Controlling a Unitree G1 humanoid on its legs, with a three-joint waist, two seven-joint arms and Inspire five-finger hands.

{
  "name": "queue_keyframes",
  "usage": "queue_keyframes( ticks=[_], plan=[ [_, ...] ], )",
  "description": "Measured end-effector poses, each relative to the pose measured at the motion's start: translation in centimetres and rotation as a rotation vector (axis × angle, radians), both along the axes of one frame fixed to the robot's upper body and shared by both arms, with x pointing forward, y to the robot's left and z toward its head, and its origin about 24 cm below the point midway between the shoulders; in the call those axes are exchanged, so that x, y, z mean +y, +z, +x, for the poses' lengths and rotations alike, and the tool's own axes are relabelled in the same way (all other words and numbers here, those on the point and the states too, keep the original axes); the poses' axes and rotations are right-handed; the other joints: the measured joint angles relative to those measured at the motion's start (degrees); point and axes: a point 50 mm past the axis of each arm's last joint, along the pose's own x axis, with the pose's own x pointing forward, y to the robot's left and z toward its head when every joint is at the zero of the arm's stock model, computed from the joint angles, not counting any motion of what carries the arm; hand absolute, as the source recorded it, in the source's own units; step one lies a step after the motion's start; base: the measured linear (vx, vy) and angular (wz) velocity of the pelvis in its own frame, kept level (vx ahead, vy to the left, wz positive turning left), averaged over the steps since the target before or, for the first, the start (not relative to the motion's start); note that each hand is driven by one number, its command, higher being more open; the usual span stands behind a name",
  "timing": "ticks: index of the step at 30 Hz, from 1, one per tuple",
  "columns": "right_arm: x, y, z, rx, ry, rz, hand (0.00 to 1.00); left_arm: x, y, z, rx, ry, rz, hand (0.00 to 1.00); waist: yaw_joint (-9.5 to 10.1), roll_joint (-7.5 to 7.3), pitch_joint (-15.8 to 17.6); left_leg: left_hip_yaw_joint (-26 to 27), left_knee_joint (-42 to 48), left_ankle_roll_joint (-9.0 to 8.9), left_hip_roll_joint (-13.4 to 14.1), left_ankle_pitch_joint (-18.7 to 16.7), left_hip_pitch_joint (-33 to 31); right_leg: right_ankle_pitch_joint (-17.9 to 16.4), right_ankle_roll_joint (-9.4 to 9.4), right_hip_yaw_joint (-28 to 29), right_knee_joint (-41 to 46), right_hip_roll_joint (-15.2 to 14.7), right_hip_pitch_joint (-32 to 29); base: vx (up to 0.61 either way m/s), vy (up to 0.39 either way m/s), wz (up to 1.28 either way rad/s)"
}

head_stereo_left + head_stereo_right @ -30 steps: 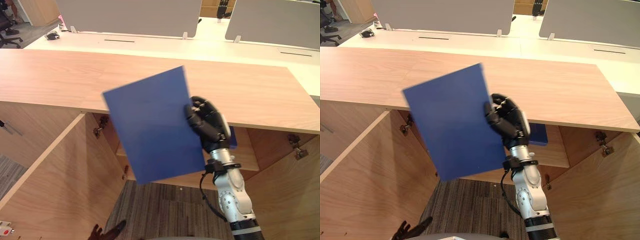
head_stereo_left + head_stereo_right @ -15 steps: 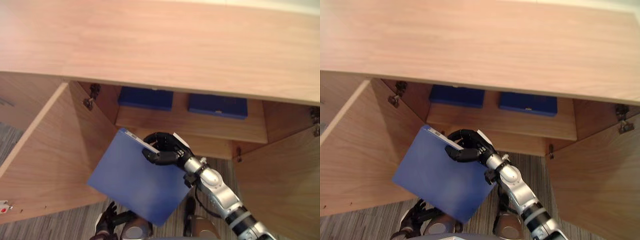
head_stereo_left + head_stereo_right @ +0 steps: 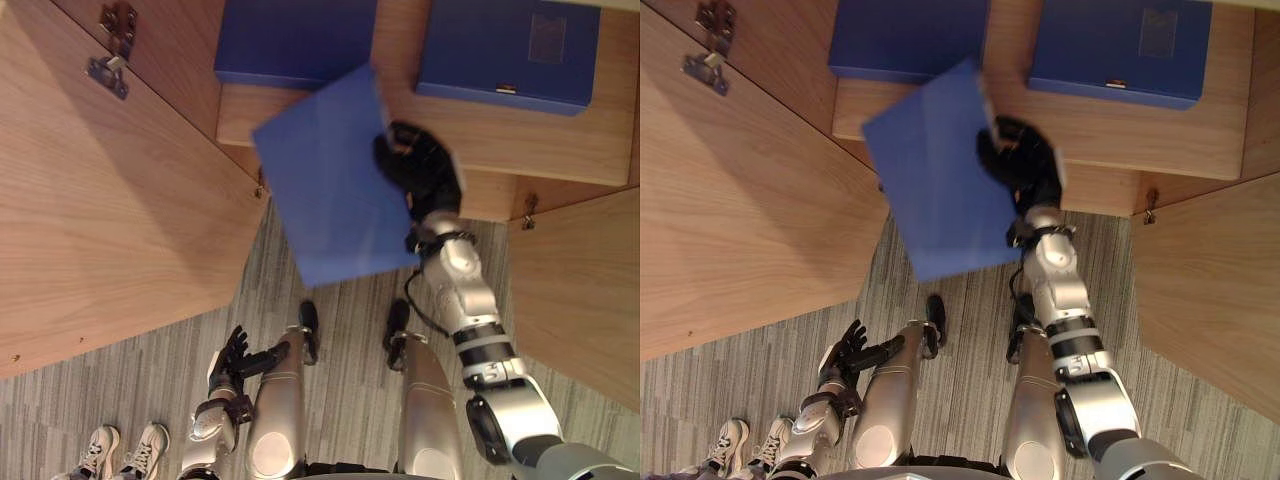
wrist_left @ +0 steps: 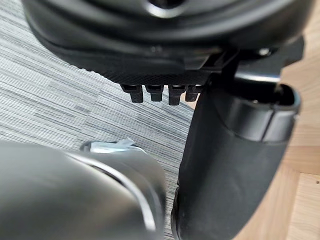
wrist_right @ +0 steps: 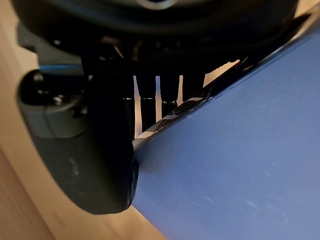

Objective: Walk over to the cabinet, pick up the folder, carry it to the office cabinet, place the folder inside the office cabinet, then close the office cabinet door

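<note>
A flat blue folder (image 3: 330, 180) hangs tilted in front of the open office cabinet, its upper edge over the front of the wooden shelf (image 3: 480, 140). My right hand (image 3: 420, 170) is shut on the folder's right edge. In the right wrist view the thumb (image 5: 107, 150) lies on the folder's face (image 5: 240, 165) and the fingers curl behind its edge. My left hand (image 3: 228, 352) hangs low at my side over the carpet, fingers relaxed and holding nothing.
Two more blue folders (image 3: 295, 40) (image 3: 510, 50) lie flat on the shelf, left and right. The left cabinet door (image 3: 100, 200) stands wide open, as does the right door (image 3: 580, 290). A person's shoes (image 3: 125, 450) stand on the striped carpet (image 3: 350, 300) at lower left.
The camera has tipped down from the cabinet top towards the floor. Against the shelf, the folder has come down from above it to its front edge, still in my right hand.
</note>
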Motion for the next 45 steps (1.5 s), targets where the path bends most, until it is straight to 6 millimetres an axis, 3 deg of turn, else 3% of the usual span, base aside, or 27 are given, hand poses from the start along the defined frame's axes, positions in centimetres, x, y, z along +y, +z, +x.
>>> queue_keyframes(
  ticks=[2,5,16,17,22,27,33,42,43,45],
  plan=[
    [-1.1,2.7,-0.1,-0.094,-0.057,0.120,0.00,-1.0,0.5,0.7,-0.036,0.005,-0.033,1.00,0.01,0.31,0.2,-0.4,1.5,-0.18,0.5,-0.4,-1.9,-0.1,-0.21,-0.3,1.0,0.3,-1.5,0.00,0.000,0.00],
    [-2.6,4.8,-0.5,-0.172,-0.118,0.268,0.00,-1.3,1.2,1.4,-0.077,0.013,-0.044,1.00,0.22,0.33,0.2,-1.0,2.5,-0.38,0.9,-0.9,-3.2,-0.9,-0.58,-1.1,2.1,0.3,-2.3,0.01,-0.032,0.05],
    [-8.1,9.4,-2.1,-0.387,-0.293,0.869,0.00,-2.1,2.3,2.4,-0.134,0.072,-0.091,1.00,1.59,0.41,0.1,-1.3,2.4,-0.35,0.8,-0.9,-4.9,-1.0,-0.80,-1.8,2.2,-0.1,-3.6,0.01,-0.012,0.02],
    [-8.4,9.6,-2.2,-0.397,-0.305,0.897,1.00,-2.2,2.4,2.5,-0.138,0.074,-0.095,1.00,1.59,0.42,0.1,-1.3,2.3,-0.32,0.7,-0.8,-4.9,-1.0,-0.80,-1.9,2.2,-0.2,-3.6,0.02,-0.010,0.06],
    [-10.1,11.0,-3.1,-0.465,-0.372,1.127,1.00,-3.5,3.0,3.1,-0.165,0.061,-0.113,1.00,1.67,0.64,0.0,-1.5,1.1,-0.25,-0.1,-0.2,-4.9,-1.0,-0.79,-2.3,1.9,-1.0,-3.8,0.02,-0.013,0.07],
    [-10.1,11.4,-3.2,-0.464,-0.375,1.158,1.00,-3.8,3.1,3.3,-0.167,0.064,-0.113,1.00,1.79,0.81,-0.1,-1.6,1.0,-0.28,-0.3,0.1,-5.4,-1.0,-0.78,-2.5,1.7,-1.2,-4.3,0.01,-0.009,0.02],
    [-9.3,11.7,-1.6,-0.366,-0.344,1.087,1.00,-4.1,3.3,3.6,-0.170,0.067,-0.119,1.00,1.65,0.89,-0.2,-1.5,1.6,-0.28,-0.1,0.1,-5.9,-0.8,-0.65,-2.6,1.7,-1.1,-4.4,0.00,0.000,0.00],
    [-4.7,10.0,2.3,-0.113,-0.202,0.824,1.00,-3.9,3.1,3.7,-0.157,0.089,-0.123,1.00,0.72,1.14,-0.3,-1.2,2.3,-0.30,0.6,0.1,-6.2,-0.4,-0.73,-2.5,1.6,-0.5,-4.5,-0.01,-0.015,-0.02],
    [-4.0,9.6,2.8,-0.069,-0.181,0.754,0.00,-3.7,2.9,3.6,-0.150,0.090,-0.117,1.00,0.24,1.14,-0.3,-1.1,2.3,-0.30,0.7,0.1,-6.2,-0.2,-0.72,-2.4,1.5,-0.4,-4.5,-0.02,-0.024,-0.06],
    [-3.2,9.0,3.4,-0.017,-0.155,0.649,0.00,-3.5,2.8,3.5,-0.145,0.092,-0.109,1.00,-0.34,1.13,-0.3,-0.9,2.3,-0.29,1.0,0.1,-6.2,0.2,-0.69,-2.1,1.1,-0.2,-4.5,-0.03,-0.021,-0.11]
  ],
)
